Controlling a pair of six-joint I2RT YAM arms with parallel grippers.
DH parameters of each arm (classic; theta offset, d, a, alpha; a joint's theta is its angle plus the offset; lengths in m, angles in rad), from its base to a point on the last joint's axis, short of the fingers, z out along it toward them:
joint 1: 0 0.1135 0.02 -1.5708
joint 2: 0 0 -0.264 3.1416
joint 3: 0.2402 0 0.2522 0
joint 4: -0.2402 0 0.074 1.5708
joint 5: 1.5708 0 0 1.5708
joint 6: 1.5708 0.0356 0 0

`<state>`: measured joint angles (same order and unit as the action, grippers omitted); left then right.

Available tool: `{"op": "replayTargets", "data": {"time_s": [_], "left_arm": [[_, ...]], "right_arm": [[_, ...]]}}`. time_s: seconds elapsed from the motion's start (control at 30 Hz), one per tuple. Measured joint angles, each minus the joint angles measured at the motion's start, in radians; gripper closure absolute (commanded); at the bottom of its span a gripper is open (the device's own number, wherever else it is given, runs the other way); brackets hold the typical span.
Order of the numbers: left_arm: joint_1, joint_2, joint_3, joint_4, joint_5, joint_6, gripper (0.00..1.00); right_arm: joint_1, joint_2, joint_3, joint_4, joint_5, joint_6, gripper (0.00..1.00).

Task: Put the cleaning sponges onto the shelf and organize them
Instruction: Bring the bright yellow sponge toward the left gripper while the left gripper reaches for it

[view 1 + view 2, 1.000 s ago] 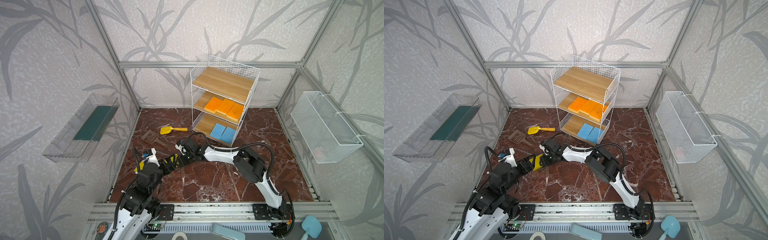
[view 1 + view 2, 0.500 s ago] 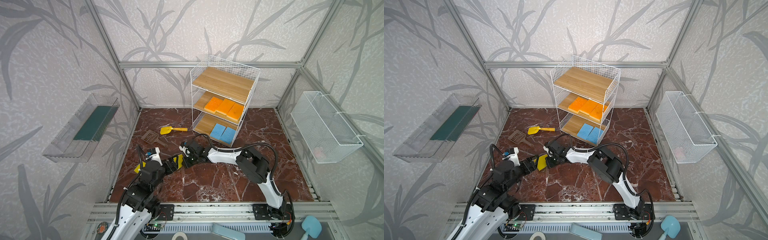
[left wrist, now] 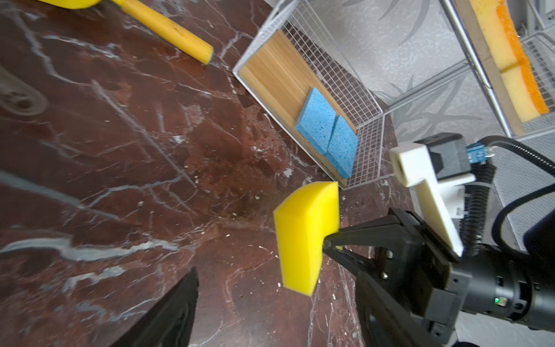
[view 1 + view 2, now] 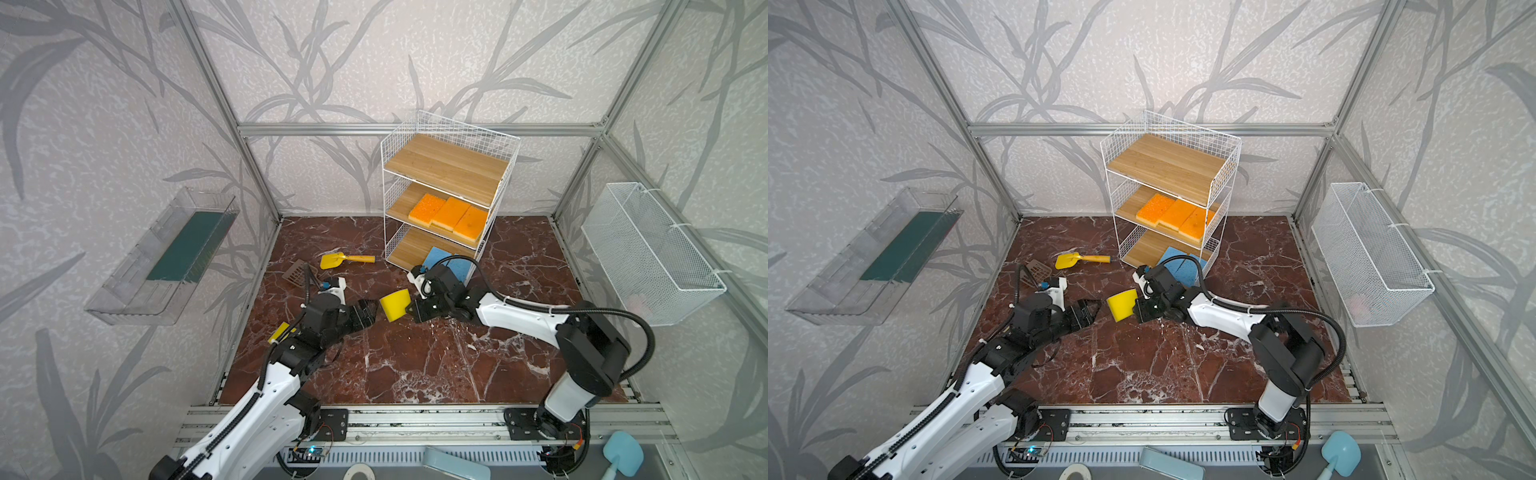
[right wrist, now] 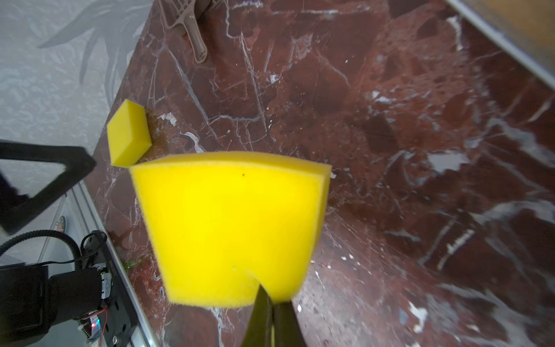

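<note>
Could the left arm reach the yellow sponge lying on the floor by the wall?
Probably yes. The left gripper is open and empty, and the loose yellow sponge lies uncovered on the floor, though close beside that arm, so it must fold back.

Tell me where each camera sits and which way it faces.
Top views: above the front rail, looking down toward the shelf; left arm, open left pincer, right arm, right pincer shut on the held yellow sponge.
Left wrist: left arm, facing the shelf's bottom tier and blue sponges; both own fingers show.
Right wrist: right arm, facing the loose yellow sponge; own pincer tips show.
Shared: every view shows the held yellow sponge.
</note>
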<state>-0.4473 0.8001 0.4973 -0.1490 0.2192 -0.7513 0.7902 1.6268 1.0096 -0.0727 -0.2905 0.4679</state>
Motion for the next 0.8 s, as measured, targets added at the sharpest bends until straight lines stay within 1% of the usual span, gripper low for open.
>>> {"op": "replayTargets", "data": {"time_s": [0.17,0.27,0.4,0.63,0.73,0.8], "left_arm": [[-0.063,0.129,0.05,0.105,0.062,0.004,0.17],[-0.083,0.169,0.06,0.172,0.079,0.0,0.18],[-0.089,0.196,0.06,0.254,0.1,-0.011,0.18],[-0.116,0.258,0.105,0.34,0.124,-0.018,0.19],[-0.123,0.286,0.105,0.372,0.125,-0.035,0.22],[-0.129,0.309,0.105,0.391,0.126,-0.048,0.26]], "right_arm": [[-0.032,-0.129,-0.055,-0.001,-0.005,-0.008,0.98],[-0.048,-0.169,-0.063,-0.002,-0.013,-0.009,0.97],[-0.057,-0.18,-0.063,0.0,-0.043,-0.006,0.96],[-0.059,-0.183,-0.063,0.002,-0.095,0.011,0.96],[-0.065,-0.202,-0.065,0.002,-0.112,0.019,0.96],[-0.066,-0.217,-0.066,0.01,-0.118,0.025,0.95]]}}
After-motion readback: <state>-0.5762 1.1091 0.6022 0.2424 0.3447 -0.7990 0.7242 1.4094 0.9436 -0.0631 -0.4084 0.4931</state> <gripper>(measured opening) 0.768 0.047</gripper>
